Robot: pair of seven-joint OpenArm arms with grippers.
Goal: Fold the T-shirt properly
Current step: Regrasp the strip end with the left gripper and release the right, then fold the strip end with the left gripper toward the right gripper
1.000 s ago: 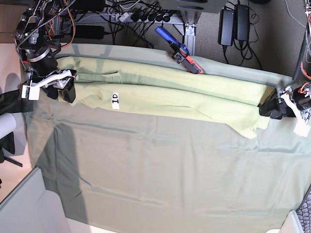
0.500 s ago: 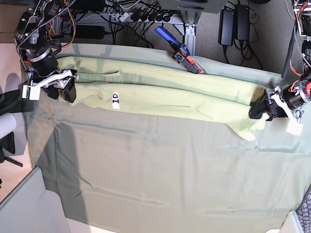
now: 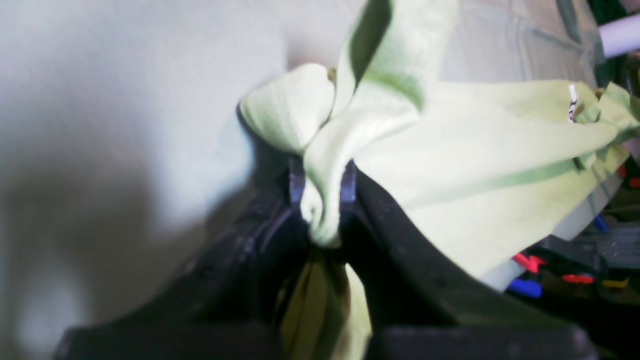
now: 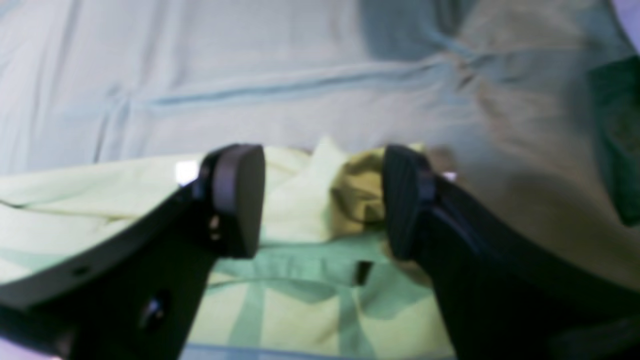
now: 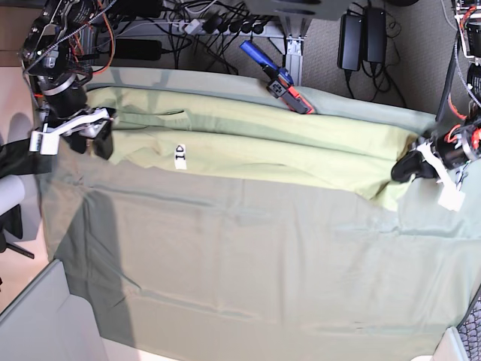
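The pale yellow-green T-shirt [image 5: 248, 143] lies stretched in a long band across the back of the grey-green table cloth [image 5: 248, 263]. Its white neck label [image 5: 179, 155] faces up near the left end. My left gripper [image 5: 407, 168] is at the shirt's right end. In the left wrist view it [image 3: 322, 200] is shut on a bunched fold of the shirt [image 3: 450, 150]. My right gripper [image 5: 100, 134] is at the shirt's left end. In the right wrist view it [image 4: 322, 200] is open, its fingers [image 4: 235, 200] standing either side of a bunched part of the shirt [image 4: 305, 200].
A blue and red tool [image 5: 278, 79] lies at the table's back edge, touching the shirt's far side. Cables and black power bricks [image 5: 361, 37] lie on the floor behind. The table's left edge is just beyond my right gripper. A pale panel [image 5: 37, 323] stands at the front left.
My left gripper moved in from the right onto the shirt's right end, and the near corner there has drawn back. My right gripper stayed in place at the left end.
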